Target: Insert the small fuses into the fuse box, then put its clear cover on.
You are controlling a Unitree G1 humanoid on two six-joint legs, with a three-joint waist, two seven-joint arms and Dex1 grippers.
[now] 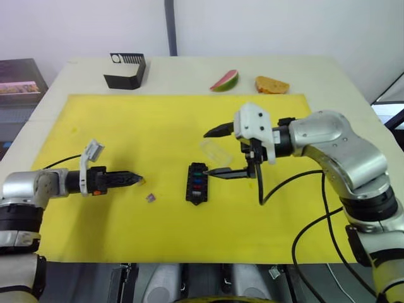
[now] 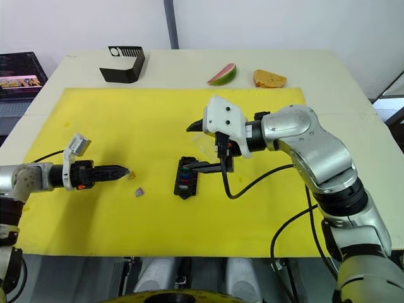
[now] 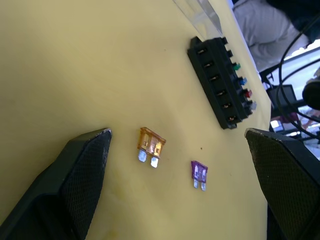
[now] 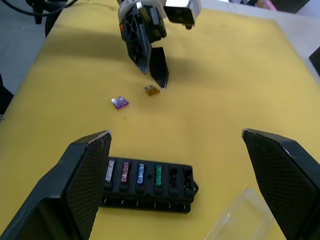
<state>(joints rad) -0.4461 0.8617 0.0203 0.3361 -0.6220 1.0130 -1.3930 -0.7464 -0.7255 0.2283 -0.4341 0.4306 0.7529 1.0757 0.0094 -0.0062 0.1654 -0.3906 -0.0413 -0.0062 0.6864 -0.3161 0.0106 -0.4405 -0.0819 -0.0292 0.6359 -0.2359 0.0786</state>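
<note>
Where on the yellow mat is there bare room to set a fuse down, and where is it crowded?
Bare: the mat between the black stand and the left tool, and the near strip in front of the fuse box. Crowded: around the box, with the right tool above it, the clear cover beside it, and the orange fuse and purple fuse by the left tool.

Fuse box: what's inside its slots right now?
The fuse box holds four fuses in one row: grey, red, blue, green. Two slots in that row look empty. The near row's inside is hidden at this angle.
</note>
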